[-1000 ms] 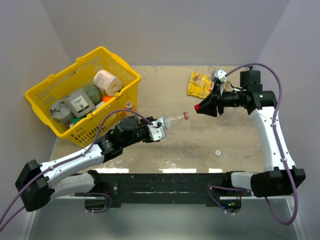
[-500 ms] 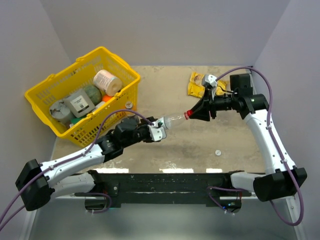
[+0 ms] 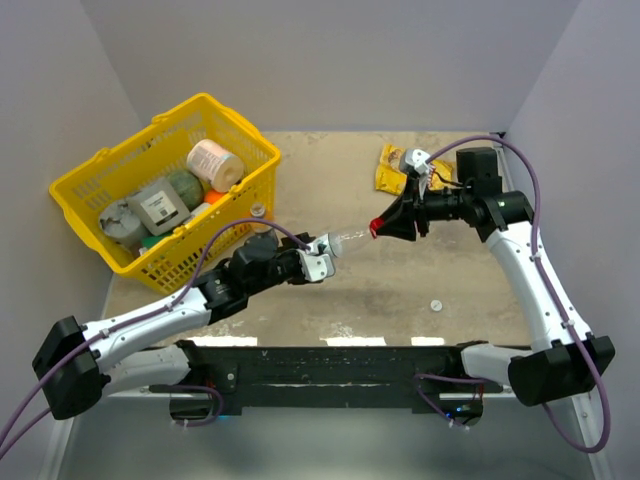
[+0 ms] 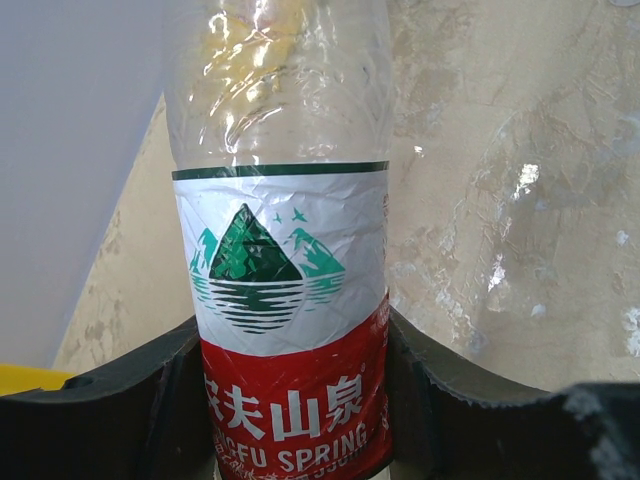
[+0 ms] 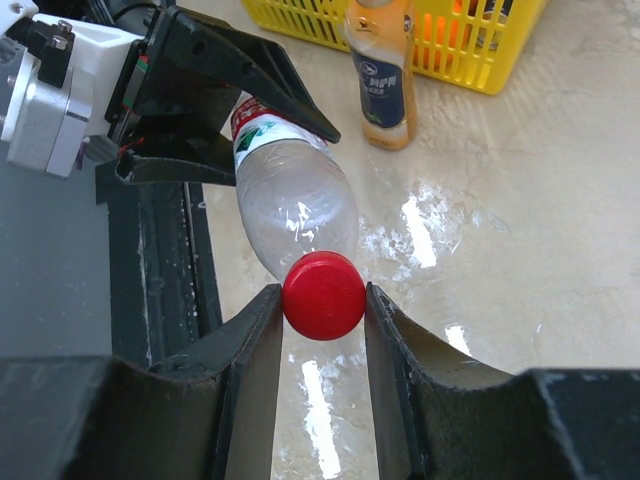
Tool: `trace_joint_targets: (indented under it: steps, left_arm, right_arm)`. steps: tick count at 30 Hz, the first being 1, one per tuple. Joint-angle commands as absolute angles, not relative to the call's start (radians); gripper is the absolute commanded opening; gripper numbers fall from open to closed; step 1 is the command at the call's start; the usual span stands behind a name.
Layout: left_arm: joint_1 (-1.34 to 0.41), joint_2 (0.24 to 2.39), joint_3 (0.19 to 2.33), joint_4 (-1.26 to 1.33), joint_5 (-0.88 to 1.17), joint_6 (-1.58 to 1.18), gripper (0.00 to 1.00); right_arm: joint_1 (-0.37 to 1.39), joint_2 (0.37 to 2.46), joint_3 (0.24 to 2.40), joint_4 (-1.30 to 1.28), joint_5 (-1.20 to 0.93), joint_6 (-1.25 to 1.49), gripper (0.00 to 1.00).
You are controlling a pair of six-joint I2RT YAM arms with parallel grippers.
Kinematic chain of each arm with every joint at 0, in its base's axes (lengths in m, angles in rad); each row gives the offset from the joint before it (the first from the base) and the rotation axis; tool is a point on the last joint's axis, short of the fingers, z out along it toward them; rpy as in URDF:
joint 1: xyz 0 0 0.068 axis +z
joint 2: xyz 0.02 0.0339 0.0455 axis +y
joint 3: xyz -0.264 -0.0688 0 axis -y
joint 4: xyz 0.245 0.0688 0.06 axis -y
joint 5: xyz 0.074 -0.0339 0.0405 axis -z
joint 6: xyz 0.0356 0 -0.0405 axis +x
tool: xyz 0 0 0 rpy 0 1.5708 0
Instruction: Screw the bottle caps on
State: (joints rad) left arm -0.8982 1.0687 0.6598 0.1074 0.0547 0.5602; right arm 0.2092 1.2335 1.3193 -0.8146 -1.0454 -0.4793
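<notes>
Left gripper (image 3: 320, 256), jaws partly closed, clamps the labelled body of a clear water bottle (image 4: 285, 300) held off the table (image 3: 380, 290), neck pointing right. Red cap (image 5: 323, 295) sits at the bottle's mouth, pinched by the right gripper (image 3: 386, 226), fingers part-closed; whether it is threaded cannot be told. One white cap (image 3: 436, 304) lies loose on the table near the right arm.
</notes>
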Motion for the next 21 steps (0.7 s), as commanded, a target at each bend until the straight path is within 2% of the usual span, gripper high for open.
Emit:
trace_joint_targets:
  steps: [1,11,15,21]
  left_arm:
    - [-0.904,1.032,0.684,0.219,0.021,0.535,0.00]
    - [-0.900,0.991,0.657,0.273,-0.018,0.468,0.00]
    - [-0.900,0.992,0.657,0.304,-0.006,0.460,0.00]
    - [-0.900,1.006,0.667,0.376,-0.018,0.445,0.00]
  right_arm:
    - [0.218,1.232,1.321,-0.842,-1.060,-0.451,0.37]
    - [0.216,1.223,1.286,-0.648,-1.084,-0.194,0.38]
    - [0.218,1.206,1.218,-0.456,-1.095,0.077,0.38]
    - [0.216,1.210,1.203,-0.330,-1.060,0.245,0.38]
